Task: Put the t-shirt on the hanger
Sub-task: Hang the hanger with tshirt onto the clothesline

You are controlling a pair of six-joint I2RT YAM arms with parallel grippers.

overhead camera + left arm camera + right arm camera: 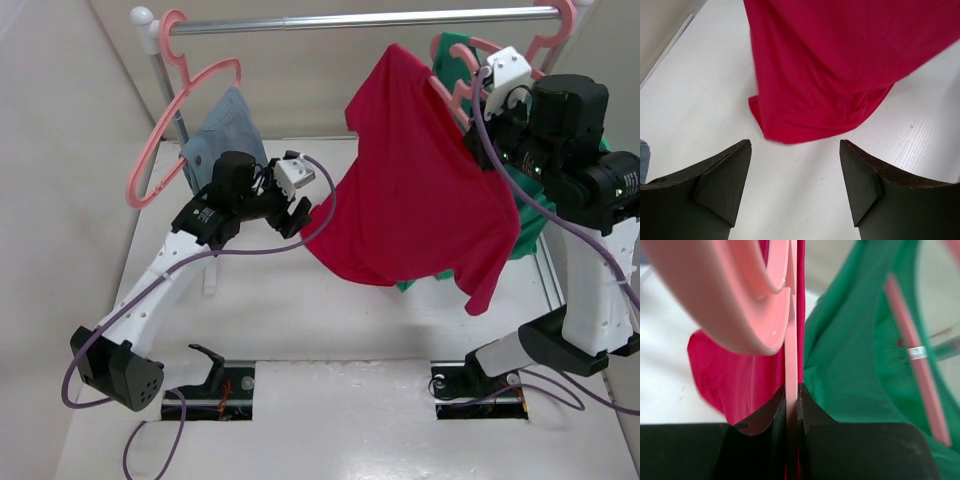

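Observation:
The crimson t-shirt (420,190) hangs in mid-air, draped over one arm of a thin pink hanger (458,92). Its lower hem hangs well above the white table (330,310). My right gripper (485,100) is raised at the shirt's upper right. In the right wrist view its jaws (792,395) are shut on the hanger's pink bar (791,355), with red fabric (730,385) against it. My left gripper (297,200) is open and empty beside the shirt's lower left edge. In the left wrist view the shirt's hem (830,85) hangs just beyond the open fingers (795,185).
A metal rail (350,20) runs across the back. A second pink hanger (160,140) with a blue-grey cloth (225,125) hangs at its left. A green top (530,215) on another pink hanger hangs behind the right arm and shows in the right wrist view (855,365).

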